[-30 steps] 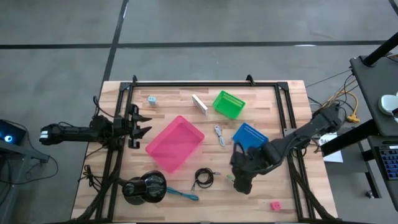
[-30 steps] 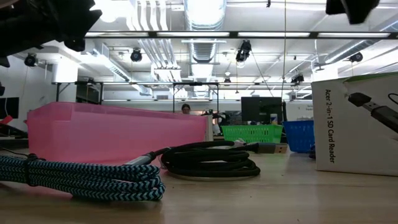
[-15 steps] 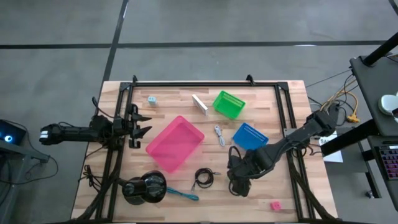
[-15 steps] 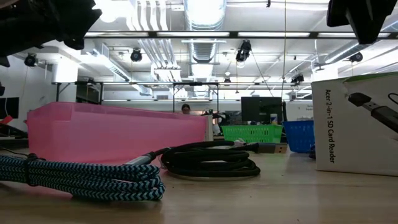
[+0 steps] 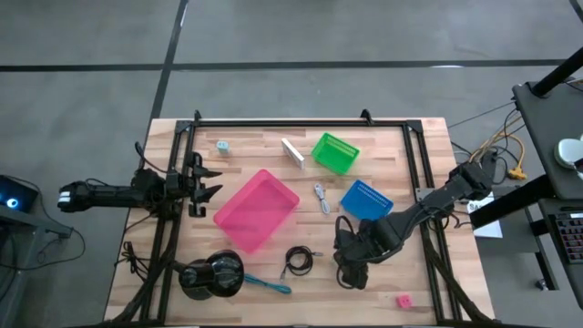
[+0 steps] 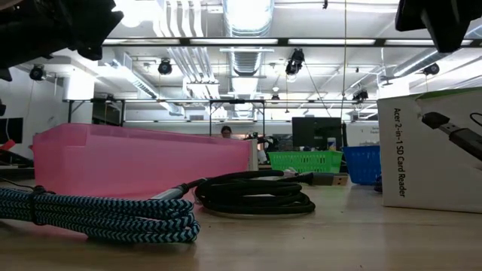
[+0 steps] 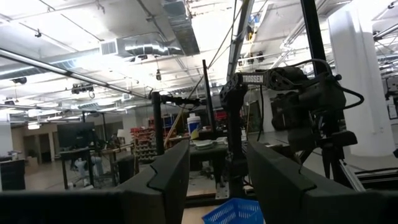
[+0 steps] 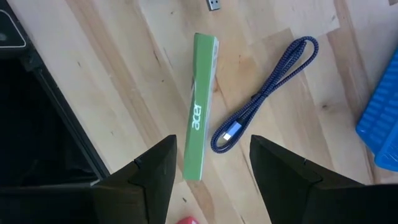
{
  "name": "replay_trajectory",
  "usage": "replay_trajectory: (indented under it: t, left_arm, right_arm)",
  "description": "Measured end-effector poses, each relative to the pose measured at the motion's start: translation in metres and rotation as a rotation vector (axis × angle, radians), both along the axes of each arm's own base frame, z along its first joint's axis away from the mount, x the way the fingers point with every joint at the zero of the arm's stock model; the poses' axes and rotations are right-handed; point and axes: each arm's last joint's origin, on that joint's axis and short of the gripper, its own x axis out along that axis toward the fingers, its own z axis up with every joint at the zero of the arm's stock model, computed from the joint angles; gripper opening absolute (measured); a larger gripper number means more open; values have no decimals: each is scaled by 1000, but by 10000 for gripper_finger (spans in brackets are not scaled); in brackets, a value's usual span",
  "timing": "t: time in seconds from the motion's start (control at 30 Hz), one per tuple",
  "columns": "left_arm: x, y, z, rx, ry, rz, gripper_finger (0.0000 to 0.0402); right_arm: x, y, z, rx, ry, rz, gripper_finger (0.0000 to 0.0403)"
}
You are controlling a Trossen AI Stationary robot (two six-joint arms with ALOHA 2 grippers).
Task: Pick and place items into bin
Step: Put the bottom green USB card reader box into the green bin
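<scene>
While I watch from the overhead feed: the right arm reaches in over the near right part of the bench (image 5: 428, 282).
Right claw (image 8: 211, 177): released, fingers spread, hovering above a green Acer box (image 8: 201, 134); I see nothing between the fingers.
Green Acer box: standing on edge on the wood, lined up with the gap between the fingers.
Blue braided cable (image 8: 264, 93): folded double, just beside the box, one end near it.
Blue basket (image 5: 365, 199): just beyond the right claw.
Pink bin (image 5: 256, 210): mid-bench, turned at an angle.
Green basket (image 5: 334, 152): at the far side, a white box (image 5: 292, 152) beside it.
Black coiled cable (image 5: 297, 261): near edge, between the bin and the right claw.
Pink block (image 5: 403, 301): near right corner, apart from the claw.
Left claw (image 5: 208, 179): released, empty, parked at the left edge of the bench.
</scene>
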Motion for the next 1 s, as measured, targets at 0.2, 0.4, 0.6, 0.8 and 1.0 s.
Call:
replay_trajectory:
  t: [0.2,0.4,0.6,0.8,1.0]
  left_arm:
    - [0,0,0,0,0,0,145]
    - [0,0,-1,1,3,-3,145]
    - [1,0,-2,1,13,-3,145]
    - [0,0,-2,1,12,-2,145]
    - [0,0,-2,0,13,1,145]
  right_arm:
    - [0,-1,0,-15,-8,-3,189]
    - [0,0,0,-13,-7,3,189]
    - [-1,0,-4,-21,-1,28,189]
    - [-2,2,-5,-21,-6,51,190]
    - [-2,6,-12,-5,-28,63,194]
